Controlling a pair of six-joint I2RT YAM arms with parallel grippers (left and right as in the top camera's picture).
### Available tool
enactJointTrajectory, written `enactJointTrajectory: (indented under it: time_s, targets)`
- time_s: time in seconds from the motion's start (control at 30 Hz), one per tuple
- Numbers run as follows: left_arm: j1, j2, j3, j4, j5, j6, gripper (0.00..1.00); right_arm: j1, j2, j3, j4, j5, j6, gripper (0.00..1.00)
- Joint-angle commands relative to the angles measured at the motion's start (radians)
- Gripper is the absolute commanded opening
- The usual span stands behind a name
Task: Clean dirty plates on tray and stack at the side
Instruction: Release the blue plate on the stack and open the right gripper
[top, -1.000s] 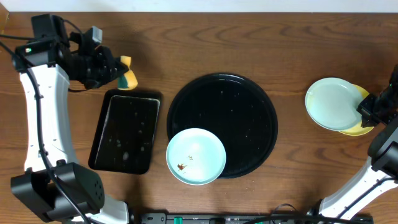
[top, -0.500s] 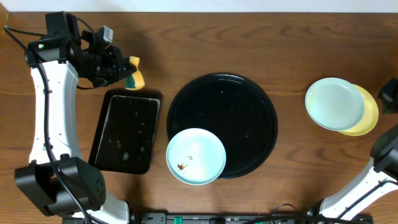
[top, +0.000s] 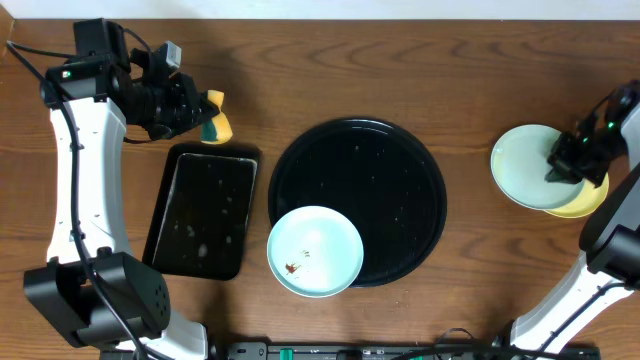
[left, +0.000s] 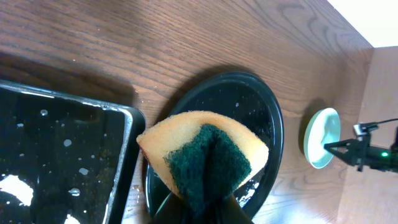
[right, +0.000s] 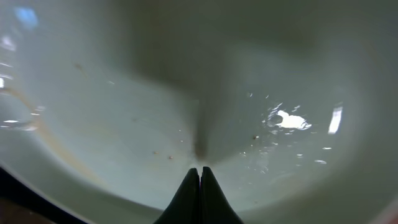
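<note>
My right pincer (top: 562, 163) is pinched shut on nothing, its tips just above the clean turquoise plate (top: 522, 165). That plate lies on the yellow plate (top: 592, 196), stacked at three o'clock on the surface (top: 400, 60). My left pincer (top: 198, 114) grips the sponge (left: 205, 152) at ten o'clock, ready for scrubbing. The smeared plate (top: 315, 251) overlaps the tray (top: 400, 170) at its seven o'clock rim. I judge it the one left to clean.

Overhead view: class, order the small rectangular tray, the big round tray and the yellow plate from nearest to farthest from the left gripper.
1. Small rectangular tray, just below the left gripper holding the sponge.
2. Big round tray, at the table's centre.
3. Yellow plate, far right side.
</note>
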Motion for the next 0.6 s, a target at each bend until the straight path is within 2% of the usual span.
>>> enactJointTrajectory:
  time_s: [0.0, 0.23, 0.4, 0.57]
  targets:
    - [-0.002, 0.010, -0.005, 0.000, 0.002, -0.006, 0.08, 0.000, -0.011, -0.020, 0.011, -0.011, 0.012, 0.01]
    - [-0.002, 0.010, -0.005, -0.003, 0.002, -0.006, 0.07, -0.037, -0.012, -0.016, 0.012, 0.003, 0.013, 0.01]
    - [-0.002, 0.010, -0.005, -0.003, 0.002, -0.006, 0.08, -0.074, -0.012, -0.016, 0.004, 0.128, 0.114, 0.01]
    - [-0.002, 0.010, -0.005, -0.003, 0.002, -0.005, 0.07, -0.114, -0.012, -0.016, 0.005, 0.149, 0.152, 0.01]
